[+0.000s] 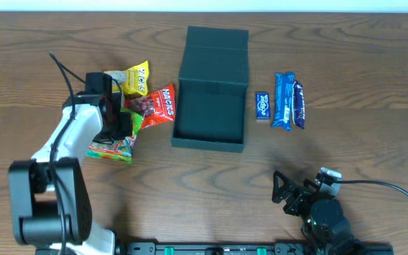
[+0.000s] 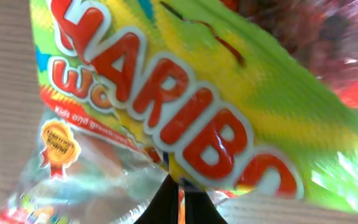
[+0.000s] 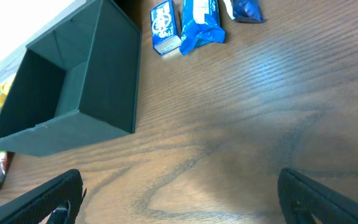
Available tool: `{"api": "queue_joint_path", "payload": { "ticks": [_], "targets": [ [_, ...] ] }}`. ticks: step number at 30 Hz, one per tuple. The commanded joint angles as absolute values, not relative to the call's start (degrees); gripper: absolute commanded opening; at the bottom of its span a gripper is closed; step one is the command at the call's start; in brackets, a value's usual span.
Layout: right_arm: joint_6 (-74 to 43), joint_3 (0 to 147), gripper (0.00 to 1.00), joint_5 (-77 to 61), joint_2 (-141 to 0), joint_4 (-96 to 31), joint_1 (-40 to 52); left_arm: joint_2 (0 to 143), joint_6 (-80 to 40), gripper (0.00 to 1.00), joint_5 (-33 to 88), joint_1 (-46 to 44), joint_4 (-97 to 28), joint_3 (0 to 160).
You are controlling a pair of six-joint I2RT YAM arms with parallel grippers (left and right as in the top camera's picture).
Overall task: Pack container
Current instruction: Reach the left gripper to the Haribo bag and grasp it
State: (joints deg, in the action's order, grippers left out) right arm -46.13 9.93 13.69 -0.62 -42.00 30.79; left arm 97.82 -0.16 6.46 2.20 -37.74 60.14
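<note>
While the container [image 1: 209, 142] stands open near the middle of the worktop [image 1: 367, 57], its hinged lid is folded back on the far side and its opening faces up. It is dark green, matte and rectangular, far larger than any packet around it.

Left of container: three packets in a loose cluster.
- yellow packet [image 1: 137, 78], farthest back.
- red packet [image 1: 160, 105], just beside the container's left wall; contact cannot be told.
- Haribo packet [image 2: 185, 112], green and yellow with a clear lower part, nearest the front, overlapping the red packet at its top.

Right of container: a small blue box [image 1: 262, 105], then a light blue packet [image 1: 283, 100] and a dark blue packet [image 1: 298, 104] side by side, all lying flat and apart from the container.

Left gripper [image 2: 179, 205]: over the Haribo packet, jaws clenched. In the left wrist view the fingertips meet at the packet's edge with a thin strip of film between them, so it is grasping the Haribo packet.

Right gripper [image 1: 283, 193]: released, jaws wide apart, holding nothing, low at the near edge of the worktop, well apart from the container.
</note>
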Motion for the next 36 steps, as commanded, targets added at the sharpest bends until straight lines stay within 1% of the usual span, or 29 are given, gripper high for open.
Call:
{"api": "queue_joint_path", "payload": {
  "ticks": [1, 7, 9, 10, 11, 13, 14, 19, 22, 28, 30, 34, 36],
  "targets": [
    [-46.7, 9.6, 0.99, 14.3, -0.3, -42.0, 31.2, 90.8, -1.5, 0.06, 5.4, 2.3, -37.9, 60.9],
    [-46.7, 9.6, 0.99, 14.3, -0.3, -42.0, 31.2, 79.9, -1.5, 0.06, 4.9, 2.2, -37.9, 60.9],
    [-46.7, 9.6, 0.99, 14.3, -0.3, -42.0, 31.2, 77.8, -1.5, 0.07, 1.1, 2.2, -37.8, 60.9],
    [-46.7, 9.6, 0.99, 14.3, -0.3, -42.0, 31.2, 77.8, -1.4, 0.48, -0.9, 2.2, -37.7, 60.9],
    [-46.7, 9.6, 0.99, 14.3, -0.3, -42.0, 31.2, 78.1, -1.3, 0.72, -1.8, 2.3, -37.6, 60.9],
    [-46.7, 9.6, 0.99, 14.3, -0.3, -42.0, 31.2, 79.4, -1.3, 0.93, -1.8, 2.3, -37.1, 60.9],
    [-46.7, 9.6, 0.99, 14.3, -0.3, -42.0, 31.2, 80.3, -1.3, 0.95, -1.5, 2.3, -36.6, 60.9],
    [-46.7, 9.6, 0.99, 14.3, -0.3, -42.0, 31.2, 85.7, 1.0, 0.95, -1.5, 2.3, -35.6, 60.9],
    [-46.7, 9.6, 0.99, 14.3, -0.3, -42.0, 31.2, 89.2, 1.3, 0.91, -1.5, 2.3, -35.4, 60.9],
    [-46.7, 9.6, 0.99, 14.3, -0.3, -42.0, 31.2, 95.7, 1.3, 0.90, 0.2, 2.3, -33.3, 60.9],
    [-46.7, 9.6, 0.99, 14.3, -0.3, -42.0, 31.2, 97.8, 1.3, 0.88, 1.9, 2.3, -31.8, 60.9],
    [-46.7, 9.6, 0.99, 14.3, -0.3, -42.0, 31.2, 101.0, 1.3, 0.79, 4.3, 2.3, -30.0, 60.9],
    [-46.7, 9.6, 0.99, 14.3, -0.3, -42.0, 31.2, 102.7, 1.3, 0.77, 4.5, 2.3, -29.5, 60.9]
  ]
}}
